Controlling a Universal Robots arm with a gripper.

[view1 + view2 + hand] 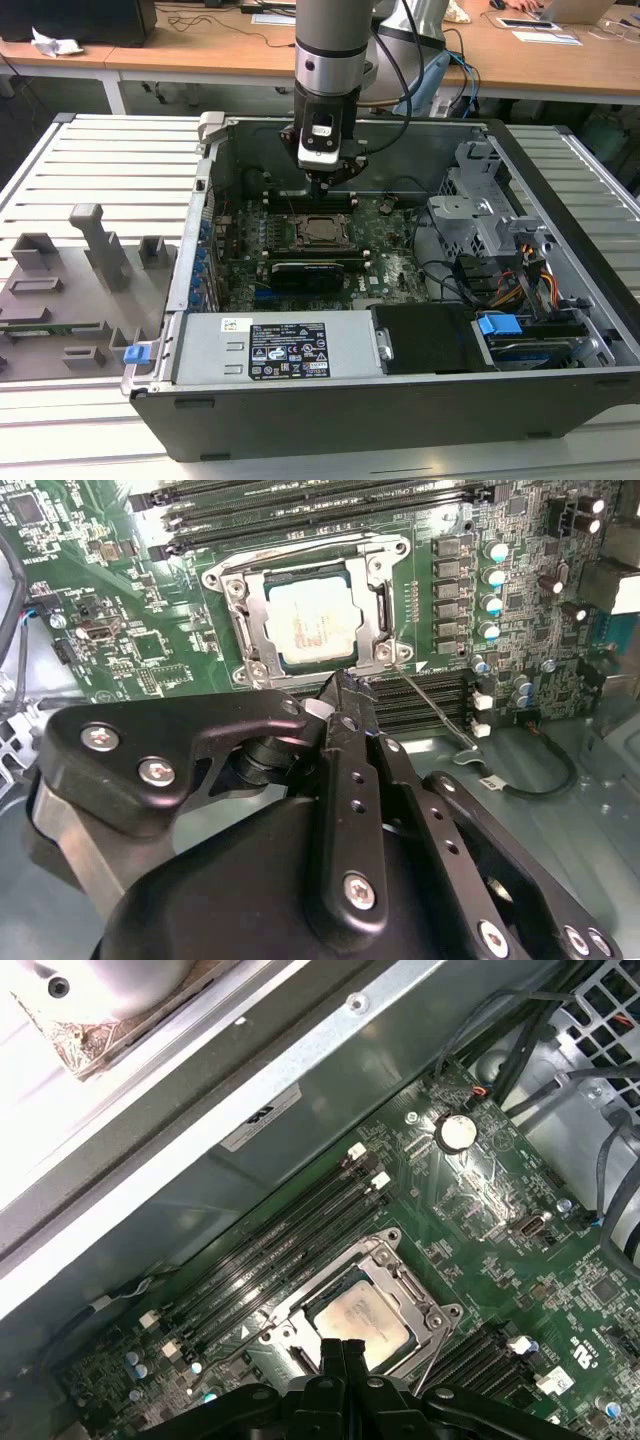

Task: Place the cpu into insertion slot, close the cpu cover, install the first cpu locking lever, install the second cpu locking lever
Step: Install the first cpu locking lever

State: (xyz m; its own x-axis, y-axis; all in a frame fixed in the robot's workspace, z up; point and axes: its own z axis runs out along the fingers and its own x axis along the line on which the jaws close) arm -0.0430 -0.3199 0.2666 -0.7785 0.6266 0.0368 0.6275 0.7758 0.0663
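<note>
Nearest us sits the power supply (215, 350); behind it the gripper (325, 183) hangs over the seated cpu (322, 229).

Reading the exterior view left to right, we pass a grey fixture tray (60, 290), then the open computer case (190, 250), where the arm drops straight down from upper centre with its wrist vertical, and last the drive cage (480, 210). In both wrist views the cpu lies in the insertion slot (228, 588) with the cpu cover (252, 625) folded flat around it. The fingertips are pressed together, gripping nothing, just beside the socket's edge. One thin locking lever (432, 702) juts out over the memory slots (395, 712), seemingly unlatched. We judge the lever step is in hand. It goes well if the joined tips press the rod near its free end, then sweep it down under its hook, clear of chip and slots.
</note>
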